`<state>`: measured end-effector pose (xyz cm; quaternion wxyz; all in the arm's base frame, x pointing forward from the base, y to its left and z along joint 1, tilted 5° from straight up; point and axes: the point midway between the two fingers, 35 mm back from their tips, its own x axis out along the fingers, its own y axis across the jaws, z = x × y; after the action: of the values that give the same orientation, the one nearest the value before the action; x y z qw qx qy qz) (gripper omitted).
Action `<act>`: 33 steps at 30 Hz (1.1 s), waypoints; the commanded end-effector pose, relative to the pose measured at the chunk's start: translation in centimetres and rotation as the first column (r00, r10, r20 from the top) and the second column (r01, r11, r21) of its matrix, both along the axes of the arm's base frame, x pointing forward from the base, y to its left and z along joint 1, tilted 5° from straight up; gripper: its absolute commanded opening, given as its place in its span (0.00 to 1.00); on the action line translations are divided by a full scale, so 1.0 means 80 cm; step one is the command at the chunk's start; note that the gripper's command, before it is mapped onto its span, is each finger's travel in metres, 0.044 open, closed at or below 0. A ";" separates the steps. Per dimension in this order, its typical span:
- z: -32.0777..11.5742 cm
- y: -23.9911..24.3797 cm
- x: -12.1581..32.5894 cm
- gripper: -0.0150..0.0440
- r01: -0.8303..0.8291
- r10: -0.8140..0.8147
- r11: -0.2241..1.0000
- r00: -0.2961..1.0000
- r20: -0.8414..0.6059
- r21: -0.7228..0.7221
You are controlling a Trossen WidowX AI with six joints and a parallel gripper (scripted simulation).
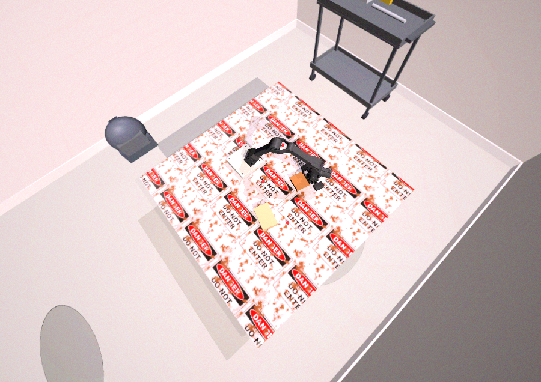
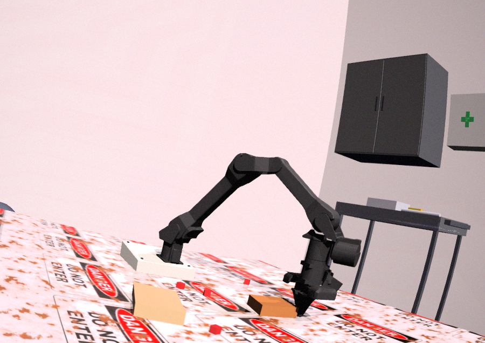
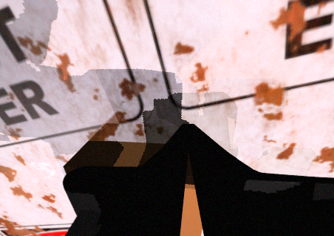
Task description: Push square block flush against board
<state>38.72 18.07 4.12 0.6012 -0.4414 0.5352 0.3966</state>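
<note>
The orange square block lies flat on the patterned table top. In the wrist view it is mostly hidden behind the fingers. The pale yellow board lies flat, below and left of the block in the top view, with a wide gap between them. My gripper is shut and empty, pointing down with its tips low beside the block's right end in the exterior view. Whether the tips touch the block I cannot tell.
Small red cubes lie around: one near the board, others between board and block, and one behind the block. The arm's white base plate stands behind the board.
</note>
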 end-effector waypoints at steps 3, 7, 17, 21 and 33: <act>0.005 -0.012 -0.002 0.25 -0.004 0.004 1.000 1.000 0.009 0.002; 0.005 -0.015 -0.003 0.25 -0.004 0.004 1.000 1.000 0.009 0.002; 0.006 0.003 0.003 0.25 -0.004 0.004 1.000 1.000 0.009 0.003; 0.007 0.011 0.006 0.25 -0.004 0.004 1.000 1.000 0.010 0.004; 0.008 0.035 0.012 0.25 -0.004 0.004 1.000 1.000 0.010 0.006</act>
<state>39.49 20.41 4.98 0.6052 -0.4434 0.5270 0.3992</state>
